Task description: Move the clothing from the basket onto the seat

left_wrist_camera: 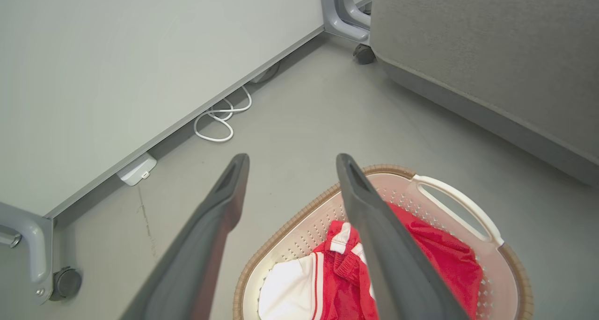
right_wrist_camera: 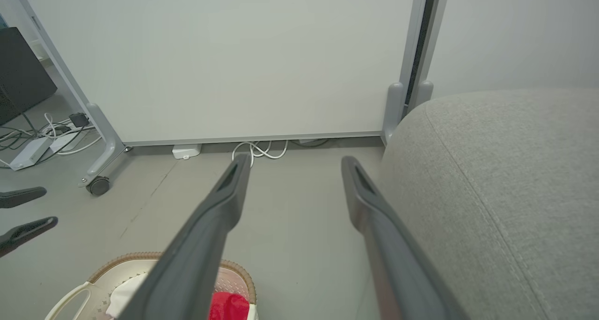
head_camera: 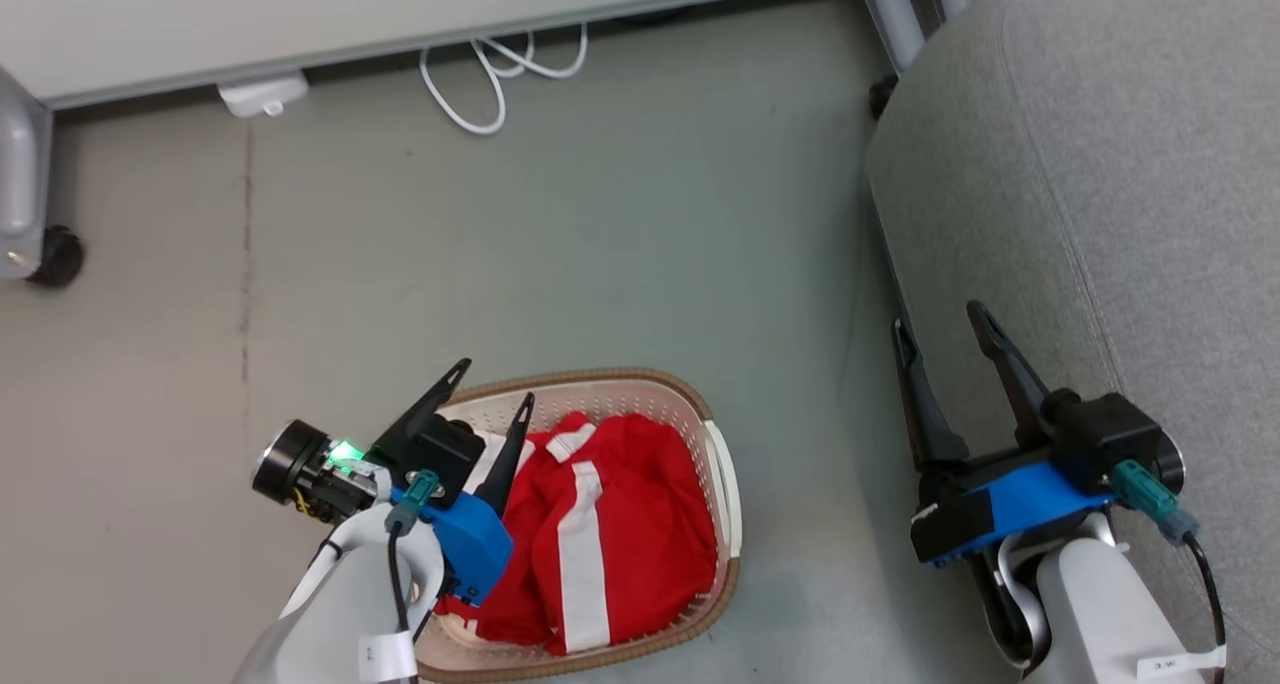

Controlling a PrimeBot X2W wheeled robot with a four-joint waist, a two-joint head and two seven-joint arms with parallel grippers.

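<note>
Clothing [left_wrist_camera: 440, 259] in basket [left_wrist_camera: 302, 233], left wrist view

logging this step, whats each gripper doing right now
Left gripper: open, empty, above the basket.
Right gripper: open, empty, by the seat.

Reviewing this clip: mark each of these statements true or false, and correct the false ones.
1. The red clothing lies in the basket. True.
2. The left gripper is shut on the clothing. False: it is open above the basket's rim and holds nothing.
3. The right gripper is open, near the edge of the seat. True.
4. The basket stands on the seat. False: it stands on the floor, beside the seat.
5. A white cable lies looped on the floor by the wall panel. True.
</note>
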